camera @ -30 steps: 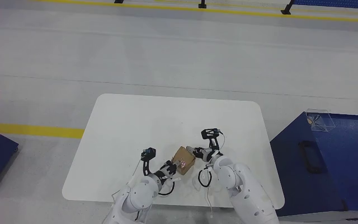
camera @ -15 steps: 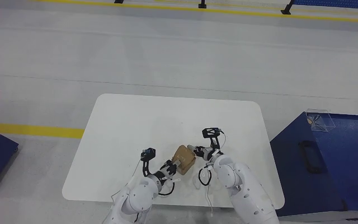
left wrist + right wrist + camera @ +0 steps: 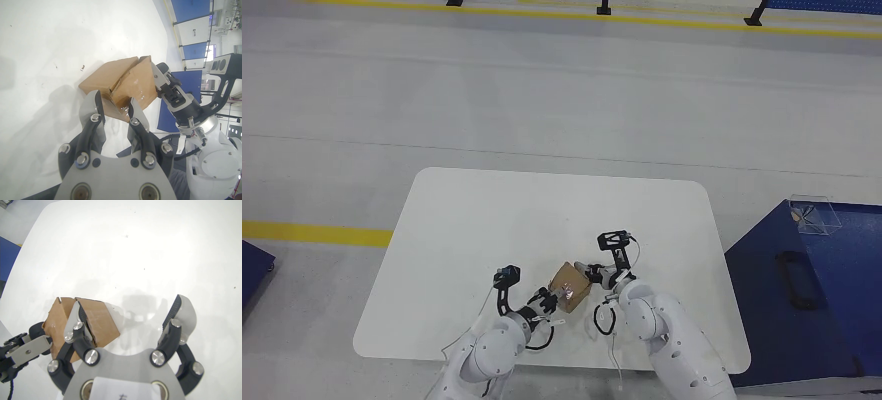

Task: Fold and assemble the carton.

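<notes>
A small brown carton [image 3: 568, 283] stands partly folded on the white table [image 3: 492, 220], near its front edge. Clear tape shines on one face of the carton [image 3: 132, 83]. My left gripper [image 3: 114, 104] has its fingers on either side of the carton's near corner and is shut on it. My right gripper [image 3: 128, 301] is wide open beside the carton [image 3: 102, 321], with one finger lying against the top edge and the other out over bare table. From above, the left gripper [image 3: 547, 297] and the right gripper [image 3: 594, 275] flank the carton.
The table's front edge runs just behind both arms. A blue cabinet [image 3: 802, 290] stands off the table's right side. The table's far half and left part offer free room.
The right arm has stayed still against the carton, and the carton has hardly moved. The left gripper keeps its hold.
</notes>
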`<action>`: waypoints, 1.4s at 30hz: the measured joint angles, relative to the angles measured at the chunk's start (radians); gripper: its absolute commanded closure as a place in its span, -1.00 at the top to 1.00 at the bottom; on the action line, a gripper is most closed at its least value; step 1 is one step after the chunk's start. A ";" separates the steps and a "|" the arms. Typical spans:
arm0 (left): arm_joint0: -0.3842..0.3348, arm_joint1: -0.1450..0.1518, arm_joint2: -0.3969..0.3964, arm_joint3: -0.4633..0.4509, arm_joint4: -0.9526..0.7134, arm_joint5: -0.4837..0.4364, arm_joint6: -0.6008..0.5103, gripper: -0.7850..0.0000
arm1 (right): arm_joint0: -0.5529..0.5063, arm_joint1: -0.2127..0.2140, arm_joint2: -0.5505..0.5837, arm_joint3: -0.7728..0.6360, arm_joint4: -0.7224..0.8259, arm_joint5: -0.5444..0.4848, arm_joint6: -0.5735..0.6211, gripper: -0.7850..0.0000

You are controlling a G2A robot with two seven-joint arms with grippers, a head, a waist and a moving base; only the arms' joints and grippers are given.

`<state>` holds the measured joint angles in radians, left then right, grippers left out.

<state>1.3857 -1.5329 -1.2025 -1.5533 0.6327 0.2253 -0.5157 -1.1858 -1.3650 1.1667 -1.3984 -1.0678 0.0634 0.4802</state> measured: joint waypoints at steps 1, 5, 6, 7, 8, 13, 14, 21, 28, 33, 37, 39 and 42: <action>-0.003 0.001 0.002 0.003 0.000 0.005 0.001 -0.36 | -0.001 0.000 0.001 -0.001 0.002 0.000 -0.003 1.00; -0.010 0.002 0.008 0.011 -0.002 0.013 0.002 -0.35 | -0.003 0.001 0.006 -0.003 0.006 -0.005 -0.004 1.00; -0.011 0.003 0.010 0.012 -0.002 0.014 0.003 -0.35 | -0.003 0.001 0.007 -0.003 0.006 -0.005 -0.004 1.00; -0.012 0.004 0.011 0.013 -0.002 0.016 0.003 -0.34 | -0.003 0.001 0.008 -0.004 0.007 -0.005 -0.006 1.00; -0.013 0.004 0.012 0.014 -0.003 0.017 0.004 -0.34 | -0.004 0.001 0.011 -0.006 0.013 -0.005 -0.010 1.00; -0.018 0.007 0.018 0.018 -0.005 0.025 0.007 -0.33 | -0.029 0.005 0.036 -0.036 0.054 -0.061 -0.043 1.00; -0.019 0.008 0.019 0.019 -0.006 0.025 0.008 -0.33 | -0.033 0.007 0.038 -0.041 0.048 -0.074 -0.041 1.00; -0.019 0.012 0.023 0.016 -0.014 0.027 0.017 -0.31 | -0.019 0.004 0.008 -0.017 -0.013 -0.023 -0.006 1.00; -0.008 0.018 0.019 -0.004 -0.023 0.010 0.033 -0.25 | 0.005 0.000 0.003 0.011 0.008 -0.009 0.006 1.00; 0.021 0.028 -0.005 -0.040 -0.031 -0.048 0.056 -0.26 | 0.008 -0.002 0.025 0.008 0.060 -0.005 -0.021 1.00; 0.036 0.035 -0.011 -0.045 -0.023 -0.063 0.048 -0.24 | -0.001 0.002 0.068 -0.003 0.103 0.010 -0.030 1.00; 0.032 0.035 -0.004 -0.035 -0.022 -0.066 0.047 -0.21 | 0.008 0.002 0.068 0.009 0.090 0.029 -0.015 1.00; 0.023 0.035 0.010 -0.018 -0.025 -0.073 0.057 -0.19 | 0.031 -0.001 0.048 0.036 0.069 0.051 0.011 1.00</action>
<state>1.4083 -1.4977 -1.1930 -1.5709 0.6082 0.1524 -0.4590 -1.1551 -1.3659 1.2146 -1.3624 -0.9992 0.1139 0.4909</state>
